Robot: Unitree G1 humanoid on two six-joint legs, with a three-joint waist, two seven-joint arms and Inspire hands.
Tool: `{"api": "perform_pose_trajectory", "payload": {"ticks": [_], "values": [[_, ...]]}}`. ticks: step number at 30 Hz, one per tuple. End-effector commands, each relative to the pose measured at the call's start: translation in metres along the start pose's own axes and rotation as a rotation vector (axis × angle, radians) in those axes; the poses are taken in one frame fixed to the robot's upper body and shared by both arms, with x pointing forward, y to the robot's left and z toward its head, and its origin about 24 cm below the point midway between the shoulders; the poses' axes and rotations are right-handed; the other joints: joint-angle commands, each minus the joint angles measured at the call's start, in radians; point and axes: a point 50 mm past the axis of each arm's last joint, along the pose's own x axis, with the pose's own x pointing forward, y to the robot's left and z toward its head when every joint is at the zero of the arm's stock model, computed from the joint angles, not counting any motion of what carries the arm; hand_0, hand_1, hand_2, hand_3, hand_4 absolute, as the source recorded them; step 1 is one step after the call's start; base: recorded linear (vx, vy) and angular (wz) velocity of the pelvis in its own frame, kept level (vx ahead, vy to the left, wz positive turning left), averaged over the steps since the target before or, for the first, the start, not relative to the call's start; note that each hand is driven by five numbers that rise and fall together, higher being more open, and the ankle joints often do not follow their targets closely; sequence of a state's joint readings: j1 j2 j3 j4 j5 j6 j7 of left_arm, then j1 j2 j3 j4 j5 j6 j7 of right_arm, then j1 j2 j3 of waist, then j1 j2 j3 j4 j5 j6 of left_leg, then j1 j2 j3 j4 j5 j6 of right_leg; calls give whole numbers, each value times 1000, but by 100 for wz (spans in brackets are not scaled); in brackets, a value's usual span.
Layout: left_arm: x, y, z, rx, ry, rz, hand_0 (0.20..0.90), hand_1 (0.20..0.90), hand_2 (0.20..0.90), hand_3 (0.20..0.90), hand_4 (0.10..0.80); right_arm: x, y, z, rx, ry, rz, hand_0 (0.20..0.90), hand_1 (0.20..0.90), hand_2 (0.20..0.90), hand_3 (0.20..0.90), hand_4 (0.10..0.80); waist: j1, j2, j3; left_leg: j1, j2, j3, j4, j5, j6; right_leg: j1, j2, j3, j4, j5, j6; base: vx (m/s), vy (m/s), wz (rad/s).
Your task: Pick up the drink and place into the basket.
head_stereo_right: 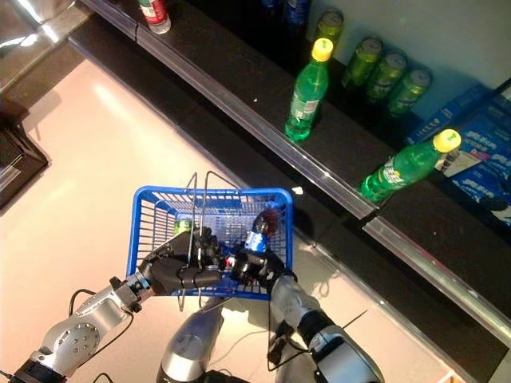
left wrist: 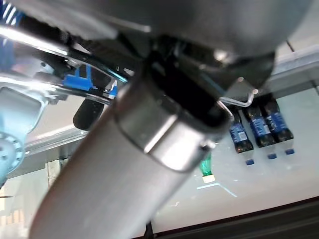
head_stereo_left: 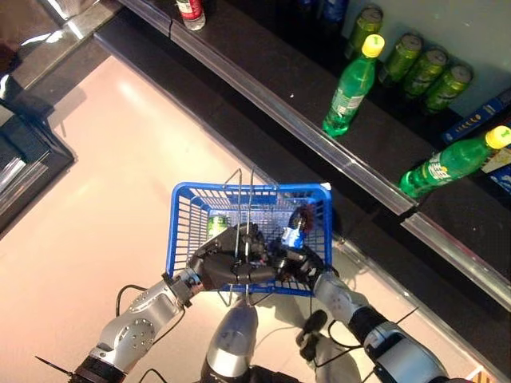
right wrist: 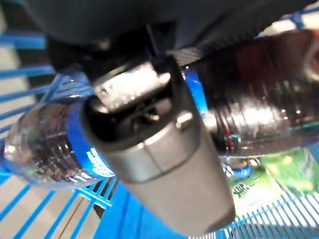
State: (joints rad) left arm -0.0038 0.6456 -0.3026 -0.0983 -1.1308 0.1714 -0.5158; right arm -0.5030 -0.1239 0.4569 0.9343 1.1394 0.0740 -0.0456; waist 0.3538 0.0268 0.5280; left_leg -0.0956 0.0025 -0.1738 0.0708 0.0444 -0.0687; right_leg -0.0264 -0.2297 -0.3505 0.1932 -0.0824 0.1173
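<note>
A blue wire basket (head_stereo_left: 182, 239) hangs in front of me over the pale floor. My left hand (head_stereo_left: 222, 259) is at its near rim, fingers curled round the metal handles (head_stereo_left: 249, 209). My right hand (head_stereo_left: 297, 259) reaches in over the near right corner, shut on a dark drink bottle (head_stereo_left: 296, 227) with a blue label. The bottle is inside the basket's outline, tilted, its bottom end toward the far right corner. The right wrist view shows the thumb (right wrist: 159, 149) pressed across the bottle (right wrist: 259, 94) above the blue wires. A green can (head_stereo_left: 216, 224) lies in the basket's left part.
A dark shelf with a metal front rail (head_stereo_left: 319, 128) runs diagonally beyond the basket. On it stand two green bottles (head_stereo_left: 350, 88) (head_stereo_left: 451, 163), several green cans (head_stereo_left: 423, 68), a red-labelled bottle (head_stereo_left: 190, 12) and blue boxes (head_stereo_left: 479, 120). A dark low counter (head_stereo_left: 24, 152) sits at the left.
</note>
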Motion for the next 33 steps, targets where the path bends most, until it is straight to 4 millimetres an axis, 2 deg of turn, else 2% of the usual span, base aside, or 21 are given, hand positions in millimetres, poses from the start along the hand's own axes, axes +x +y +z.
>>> {"api": "perform_pose_trajectory", "payload": {"ticks": [1, 7, 19, 22, 23, 33], "values": [[16, -135, 98, 183, -551, -871, 300, 300, 300, 200, 100, 6, 36, 20, 280, -27, 144, 300, 300, 300, 200, 100, 9, 27, -108, -76, -5, 14, 118, -30, 25, 4, -34, -6, -12, 94, -26, 0, 0, 0], [16, -137, 98, 181, -541, -874, 300, 300, 300, 200, 100, 7, 41, 26, 339, -4, 167, 300, 300, 300, 200, 100, 12, 28, -95, -84, -8, 17, 125, -31, 29, -7, -37, -1, -9, 100, -23, 9, 7, 3], [20, -139, 99, 189, -532, -856, 300, 300, 300, 200, 100, 10, 41, 35, 245, 14, 128, 300, 300, 300, 200, 100, 16, 24, -80, -101, -14, 17, 137, -31, 33, -27, -44, 3, 1, 108, -19, 2, 1, 0], [20, -141, 99, 192, -537, -858, 300, 300, 300, 200, 100, 12, 36, 35, 188, 21, 58, 691, 691, 691, 656, 556, 18, 24, -68, -111, -15, 18, 144, -30, 34, -39, -46, 5, 11, 110, -18, 0, 0, 0], [21, -141, 99, 194, -537, -856, 300, 300, 300, 200, 100, 12, 33, 35, 177, 20, 36, 900, 900, 900, 900, 800, 18, 24, -65, -112, -14, 19, 145, -30, 35, -43, -46, 6, 15, 111, -18, 0, 0, 0], [27, -146, 101, 183, -547, -846, 300, 300, 300, 200, 100, 13, 20, 45, 194, -10, -38, 900, 900, 900, 900, 800, 15, 22, -46, -128, -15, 22, 162, -32, 37, -66, -47, 14, 37, 110, -18, 0, 0, 0]]}}
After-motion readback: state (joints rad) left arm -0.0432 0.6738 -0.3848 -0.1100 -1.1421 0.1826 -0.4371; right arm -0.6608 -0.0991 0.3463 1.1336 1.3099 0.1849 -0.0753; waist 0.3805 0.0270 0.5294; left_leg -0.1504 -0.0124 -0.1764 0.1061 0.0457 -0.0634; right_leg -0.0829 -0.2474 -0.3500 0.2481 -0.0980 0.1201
